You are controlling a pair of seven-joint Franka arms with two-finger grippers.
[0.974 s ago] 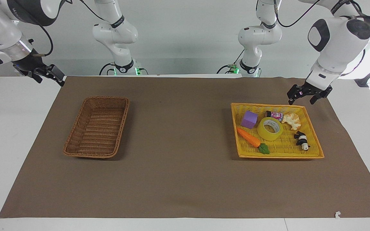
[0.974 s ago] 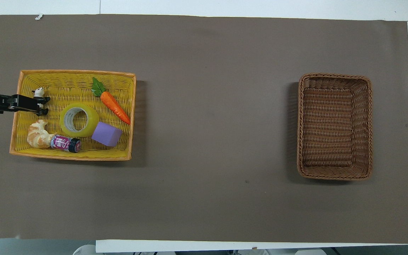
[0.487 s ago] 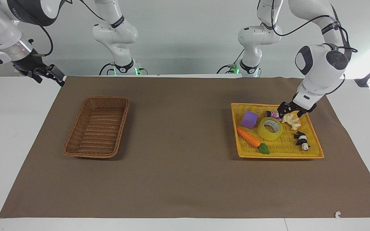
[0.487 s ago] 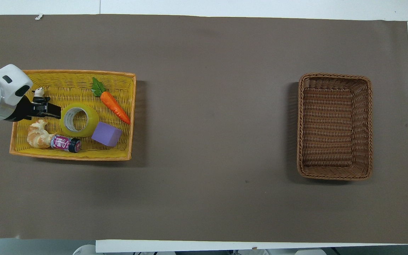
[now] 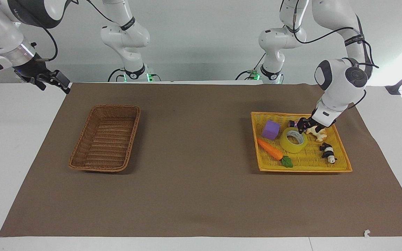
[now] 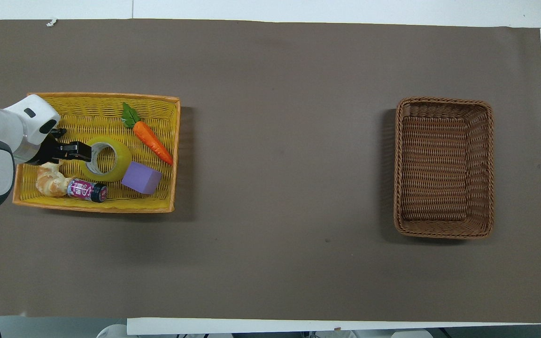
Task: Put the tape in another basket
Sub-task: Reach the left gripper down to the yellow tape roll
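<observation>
Yellow tape (image 5: 293, 139) lies flat in the yellow tray (image 5: 340, 166), with the left gripper (image 5: 303, 126) at its rim; it is not clenched but open; whether it is starting to close I cannot tell. The right gripper (image 5: 52, 81) waits, wide open, near the brown basket (image 5: 105, 138).

Glossy translucent plastic tape (image 5: 293, 139) sits in a yellow woven tray (image 5: 340, 164). The brown basket (image 5: 105, 137) is rough wicker. A matt brown cloth (image 5: 201, 195) covers the table; the arms' white shells shine smooth.
</observation>
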